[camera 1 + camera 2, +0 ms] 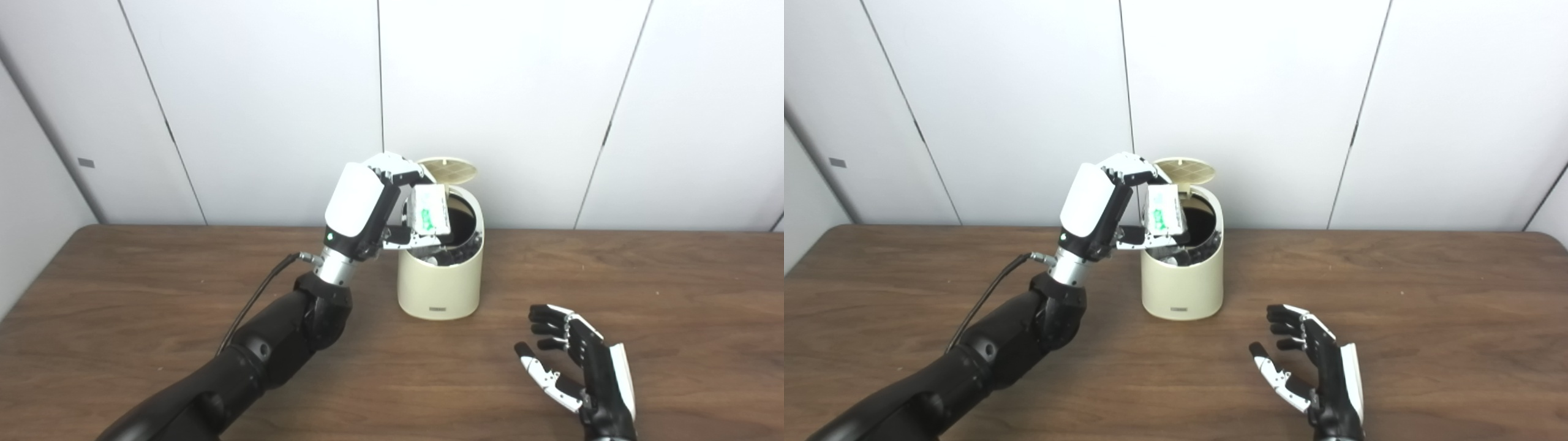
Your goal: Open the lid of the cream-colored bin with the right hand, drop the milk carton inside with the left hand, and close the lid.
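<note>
We stand at a dark brown wooden worktop (674, 294) with a clear grain, and behind it the wall (502, 92) is made of pale grey panels with thin dark seams between them. The cream-colored bin (440, 288) stands upright on the worktop, near the back edge, and its round lid (448, 169) is raised at the rear, so the dark inside is visible. Our left hand (373, 205) is lifted over the left rim of the bin, and its fingers are closed around the milk carton (427, 211), a small white carton with green print, which hangs just above the opening. Our right hand (579, 361) is low over the worktop, in front and to the right of the bin, well apart from it, with fingers spread and holding nothing.
</note>
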Controlling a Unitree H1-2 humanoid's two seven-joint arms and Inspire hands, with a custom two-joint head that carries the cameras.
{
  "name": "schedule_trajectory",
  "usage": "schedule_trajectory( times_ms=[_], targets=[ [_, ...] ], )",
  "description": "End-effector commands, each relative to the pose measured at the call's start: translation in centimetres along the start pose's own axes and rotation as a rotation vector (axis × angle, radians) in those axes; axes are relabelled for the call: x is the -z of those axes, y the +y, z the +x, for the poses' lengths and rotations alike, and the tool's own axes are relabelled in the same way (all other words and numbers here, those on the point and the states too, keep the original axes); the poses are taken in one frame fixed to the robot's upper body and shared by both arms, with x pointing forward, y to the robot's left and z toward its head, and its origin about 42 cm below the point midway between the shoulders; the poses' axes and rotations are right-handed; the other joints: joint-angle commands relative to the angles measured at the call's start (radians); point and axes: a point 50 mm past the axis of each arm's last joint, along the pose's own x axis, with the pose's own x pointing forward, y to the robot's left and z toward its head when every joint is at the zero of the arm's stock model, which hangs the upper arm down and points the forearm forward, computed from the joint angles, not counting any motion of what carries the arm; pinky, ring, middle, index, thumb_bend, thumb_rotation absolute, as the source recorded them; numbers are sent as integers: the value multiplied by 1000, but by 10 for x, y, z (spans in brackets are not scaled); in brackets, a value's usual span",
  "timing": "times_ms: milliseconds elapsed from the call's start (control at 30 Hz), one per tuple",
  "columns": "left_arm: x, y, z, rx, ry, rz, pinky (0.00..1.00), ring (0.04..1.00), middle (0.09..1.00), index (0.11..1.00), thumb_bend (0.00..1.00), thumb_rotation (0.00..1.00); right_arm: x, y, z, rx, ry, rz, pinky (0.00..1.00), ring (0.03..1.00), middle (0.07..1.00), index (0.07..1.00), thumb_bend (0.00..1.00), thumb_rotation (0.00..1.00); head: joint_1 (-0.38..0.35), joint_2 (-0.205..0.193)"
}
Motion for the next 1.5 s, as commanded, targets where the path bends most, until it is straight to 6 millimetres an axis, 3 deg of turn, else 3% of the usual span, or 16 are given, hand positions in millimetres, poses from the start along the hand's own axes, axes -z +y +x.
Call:
schedule_trajectory(
  times_ms=[0, 867, 1067, 1467],
  targets=[
    [-8, 15, 36, -90, -51, -36, 634, 518, 466, 459, 503, 0, 6, 13, -9, -10, 21, 24, 586, 671, 685, 669, 244, 0, -3, 1],
    [-20, -1, 31, -76, -29, -99, 619, 514, 457, 474, 503, 0, 7, 18, -8, -22, 5, 2, 572, 660, 684, 674, 241, 13, -18, 4],
    [-19, -5, 27, -69, -32, -79, 628, 513, 457, 472, 503, 0, 6, 17, -8, -24, 8, -8, 577, 662, 686, 676, 240, 58, -18, 5],
    [-13, -8, 20, -62, -41, -27, 649, 507, 456, 467, 504, 0, 6, 17, -9, -24, 5, 3, 578, 664, 686, 676, 246, 47, -17, 9]
  ],
)
